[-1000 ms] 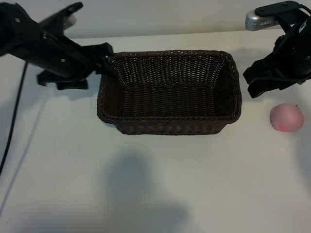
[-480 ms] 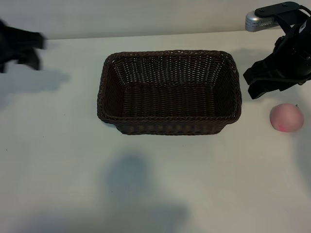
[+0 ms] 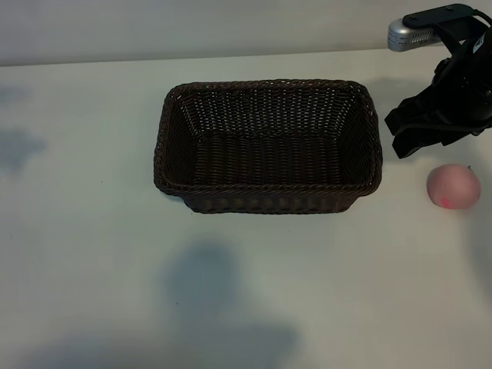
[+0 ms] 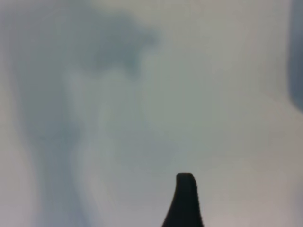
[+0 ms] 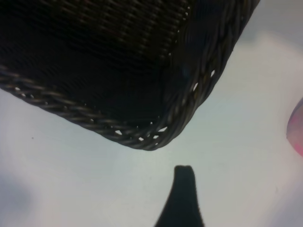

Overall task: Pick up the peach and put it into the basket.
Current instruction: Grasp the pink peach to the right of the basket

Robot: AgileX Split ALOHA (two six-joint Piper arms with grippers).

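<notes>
peach [image 3: 453,186]: 1 | basket [image 3: 267,201]: 1 | robot arm [image 3: 450,92]: 2

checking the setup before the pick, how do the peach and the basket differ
The peach is small, round, smooth and pale pink; the basket is far larger, rectangular, woven and dark brown. The peach is a solid ball, while the basket is an open container with nothing inside. Both rest on the white table, apart from each other.

Right claw [image 3: 405,137] open, pointing steeply down; left claw's fingertip [image 4: 184,198] visible.
</notes>
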